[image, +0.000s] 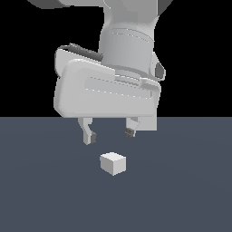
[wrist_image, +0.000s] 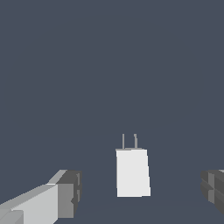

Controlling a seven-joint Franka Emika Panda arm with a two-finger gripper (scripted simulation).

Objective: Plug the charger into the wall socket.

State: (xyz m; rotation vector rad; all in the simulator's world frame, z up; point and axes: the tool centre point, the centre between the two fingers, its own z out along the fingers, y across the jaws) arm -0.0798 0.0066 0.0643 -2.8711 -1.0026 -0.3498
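Observation:
The charger is a small white block lying on the dark grey floor. In the wrist view the charger shows two thin prongs sticking out of one end. My gripper hangs open just above and behind the charger, with nothing between its fingers. In the wrist view my gripper has its jaws spread wide, with the charger between the two fingertips but below them. The wall socket is partly hidden behind the hand in the exterior view.
The dark grey floor stretches around the charger in both views. The arm's white hand body fills the upper middle of the exterior view.

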